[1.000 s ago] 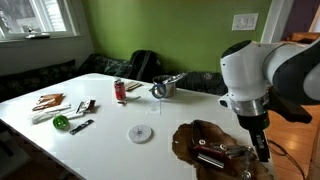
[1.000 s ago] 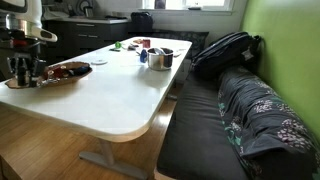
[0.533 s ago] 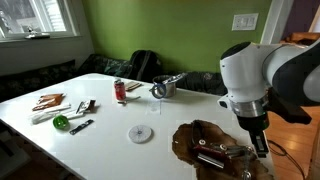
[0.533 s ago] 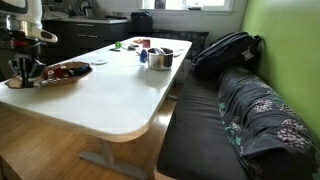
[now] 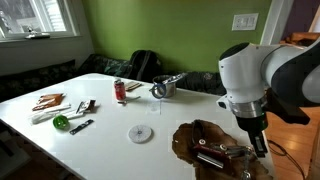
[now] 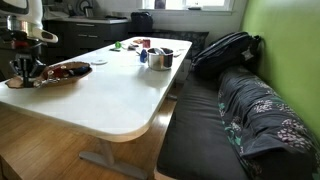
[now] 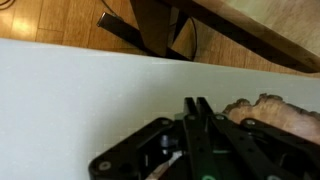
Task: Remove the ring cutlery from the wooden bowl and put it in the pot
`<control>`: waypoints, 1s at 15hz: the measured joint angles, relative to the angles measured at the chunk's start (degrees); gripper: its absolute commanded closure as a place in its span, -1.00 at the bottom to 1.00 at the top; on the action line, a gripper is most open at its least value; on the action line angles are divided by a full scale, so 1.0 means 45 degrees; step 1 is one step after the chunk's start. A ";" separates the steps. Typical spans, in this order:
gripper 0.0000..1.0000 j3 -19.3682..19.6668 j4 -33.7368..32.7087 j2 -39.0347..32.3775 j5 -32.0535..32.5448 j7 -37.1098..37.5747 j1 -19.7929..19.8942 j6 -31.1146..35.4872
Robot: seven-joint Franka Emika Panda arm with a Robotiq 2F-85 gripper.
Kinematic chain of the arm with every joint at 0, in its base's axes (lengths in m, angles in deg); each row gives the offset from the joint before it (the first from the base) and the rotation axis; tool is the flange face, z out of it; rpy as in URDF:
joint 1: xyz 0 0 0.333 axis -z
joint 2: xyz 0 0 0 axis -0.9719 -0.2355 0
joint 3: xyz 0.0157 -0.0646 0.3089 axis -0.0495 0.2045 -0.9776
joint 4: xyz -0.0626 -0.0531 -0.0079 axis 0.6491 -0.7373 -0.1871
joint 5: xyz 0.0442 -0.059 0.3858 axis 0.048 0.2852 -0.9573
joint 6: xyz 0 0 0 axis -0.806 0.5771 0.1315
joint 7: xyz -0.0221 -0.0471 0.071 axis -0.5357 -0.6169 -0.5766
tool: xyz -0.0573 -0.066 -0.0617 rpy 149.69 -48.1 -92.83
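Note:
The wooden bowl (image 5: pixel 210 148) sits at the near right of the white table (image 5: pixel 100 140). Metal cutlery (image 5: pixel 211 158) lies inside it. My gripper (image 5: pixel 262 150) hangs at the bowl's right edge, close to the table. It also shows in an exterior view (image 6: pixel 22 73) beside the bowl (image 6: pixel 68 71). In the wrist view my gripper (image 7: pixel 197 104) is shut, fingers pressed together, nothing seen between them, with the bowl's wavy rim (image 7: pixel 275 108) just to the right. The steel pot (image 5: pixel 165 88) stands far across the table, handle out; it also shows in an exterior view (image 6: pixel 160 58).
A red can (image 5: pixel 120 90) stands near the pot and a small white disc (image 5: pixel 140 133) lies mid-table. Tools and a green object (image 5: pixel 61 122) lie at the far left. A black backpack (image 6: pixel 225 50) rests on the bench behind the table.

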 measured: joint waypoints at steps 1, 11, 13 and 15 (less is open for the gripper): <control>0.02 -0.0039 -0.0004 0.0004 -0.0006 -0.0042 -0.0019 0.0000; -1.00 -0.0658 -0.0111 0.0450 -0.0645 -0.0456 -0.0144 0.0001; -0.98 -0.0700 -0.0157 0.0521 -0.0655 -0.0714 -0.0144 0.0001; -0.91 -0.0684 -0.0255 0.0441 -0.0631 -0.0898 -0.0126 0.0003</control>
